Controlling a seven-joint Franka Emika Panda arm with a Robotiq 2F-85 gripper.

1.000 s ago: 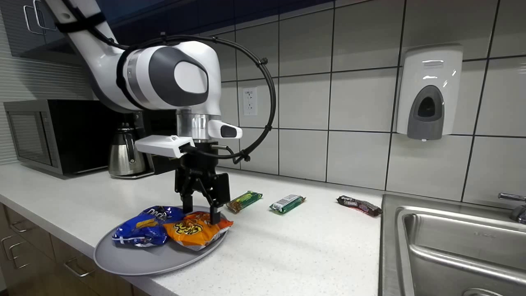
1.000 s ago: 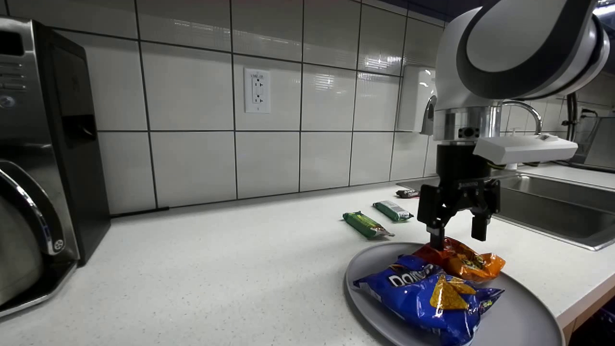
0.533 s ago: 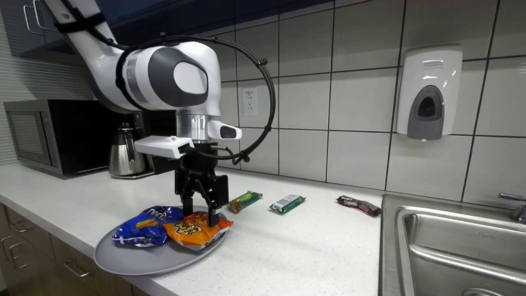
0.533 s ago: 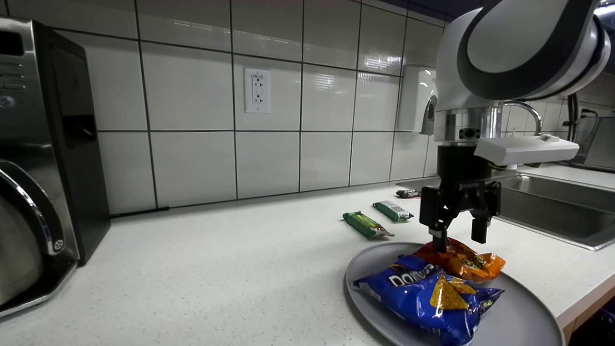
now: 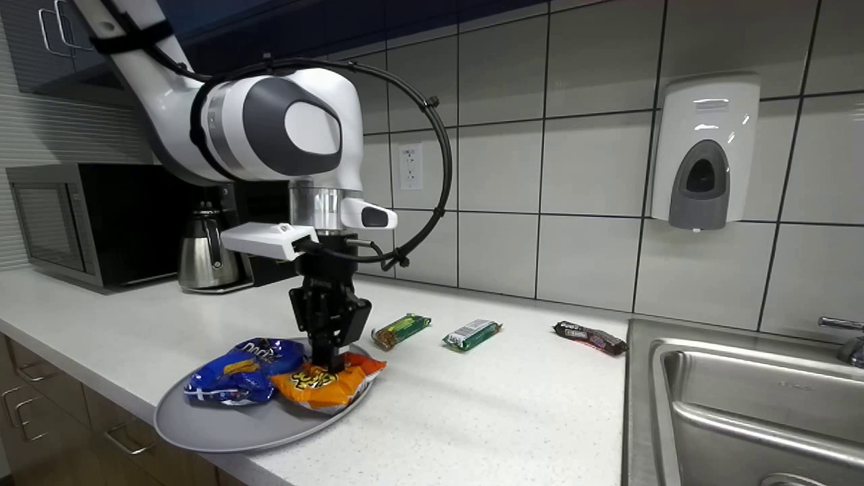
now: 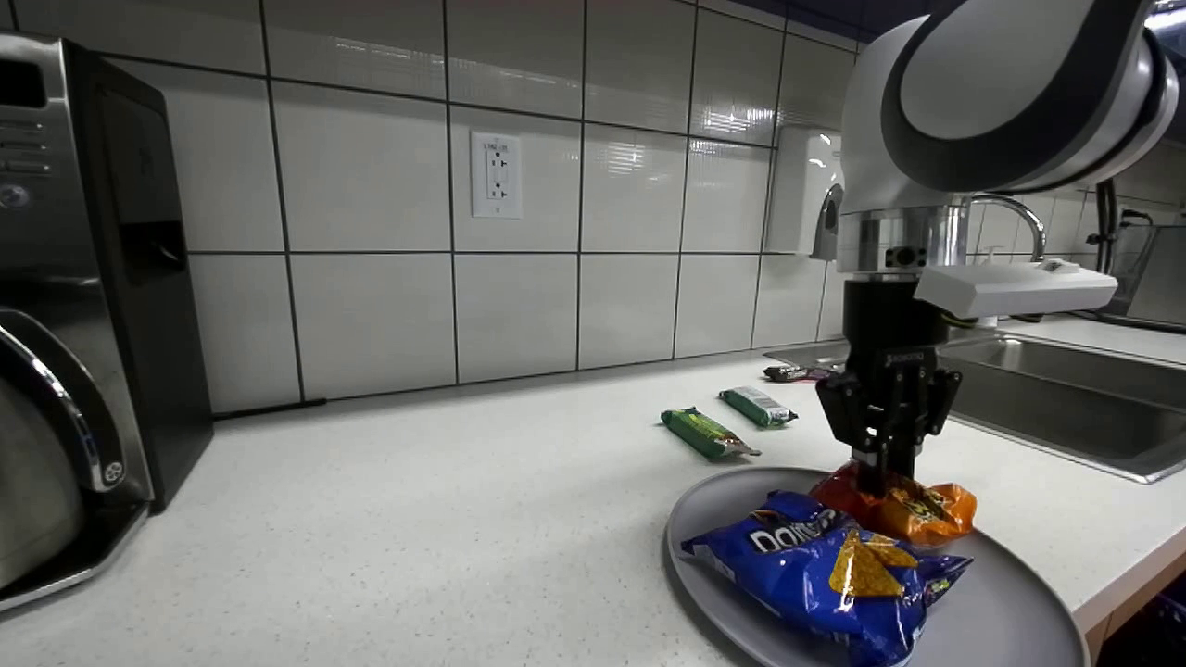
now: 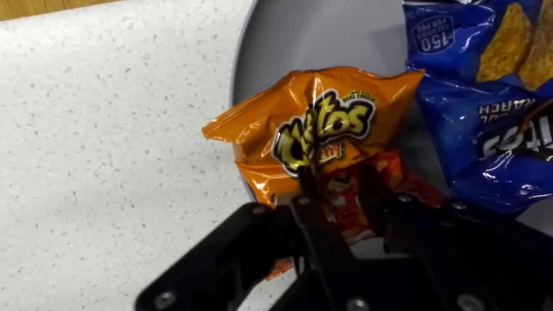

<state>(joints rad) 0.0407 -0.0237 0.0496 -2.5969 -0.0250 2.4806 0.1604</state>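
- Gripper (image 5: 329, 362) points straight down and is clamped on the orange bag (image 5: 324, 393). The bag is all wrinkly where it is squeezed.
- The orange bag says Cheetos on the front. In an exterior view it sits at three o'clock on a round gray plate (image 5: 236, 435).
- In the wrist view, one tip of the orange bag pokes out past the plate's rim, at nine o'clock.
- A blue bag (image 5: 243, 378) says Doritos in white letters. It lies on the same plate, at nine o'clock from the gripper. A corner of the orange bag seems to touch it.
- The plate lies on the white, speckled desk (image 5: 506, 418), close to the desk's edge.
- A green and yellow bar (image 5: 403, 331) lies on the desk at two o'clock from the gripper, just past the plate.
- A green and white bar (image 5: 472, 335) lies near it, between two and three o'clock.
- A dark brown bar (image 5: 590, 338) lies farther off, at three o'clock, right beside the shiny sink (image 5: 641, 405).
- A soap box (image 5: 707, 148) hangs on the tile wall (image 5: 499, 162), up at two o'clock.
- A silver jug (image 5: 209, 260) stands between ten and eleven o'clock, near a microwave (image 5: 128, 223).
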